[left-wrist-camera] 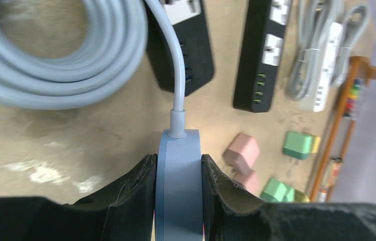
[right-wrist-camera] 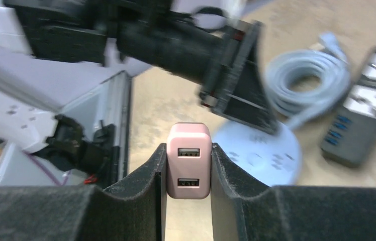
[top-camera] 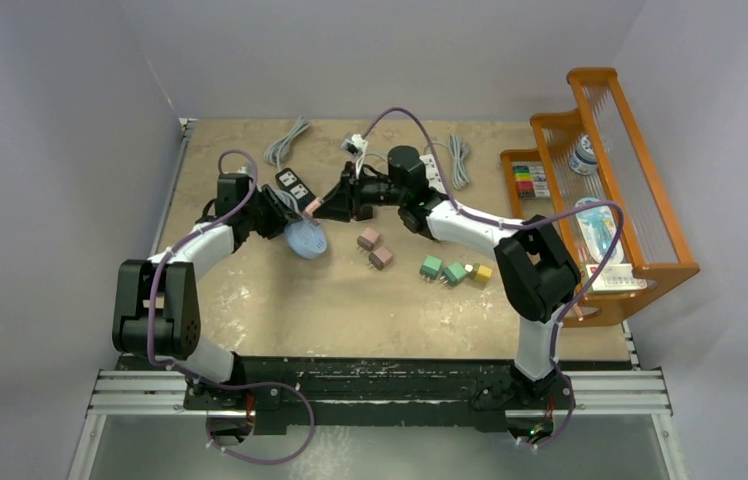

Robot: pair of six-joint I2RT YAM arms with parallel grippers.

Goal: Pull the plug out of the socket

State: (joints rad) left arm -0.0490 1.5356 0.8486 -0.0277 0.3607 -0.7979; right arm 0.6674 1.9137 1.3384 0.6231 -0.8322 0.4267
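The socket is a round pale-blue disc (top-camera: 307, 240) with a grey cable, left of the table's middle. My left gripper (top-camera: 285, 222) is shut on its rim; in the left wrist view the fingers (left-wrist-camera: 130, 186) clamp both sides of the disc (left-wrist-camera: 178, 186). The plug is a small pink USB charger (right-wrist-camera: 188, 160). My right gripper (right-wrist-camera: 188, 148) is shut on it. In the top view this gripper (top-camera: 322, 208) holds the plug just above the disc. In the right wrist view the disc's slotted face (right-wrist-camera: 259, 155) lies to the plug's right. The plug's prongs are hidden.
Two black power strips (left-wrist-camera: 264, 55) and a white one (left-wrist-camera: 326, 70) lie at the back with coiled grey cables (left-wrist-camera: 50, 55). Loose pink (top-camera: 369, 239), green (top-camera: 432, 266) and yellow (top-camera: 480, 272) plugs lie mid-table. An orange rack (top-camera: 640, 200) stands at the right.
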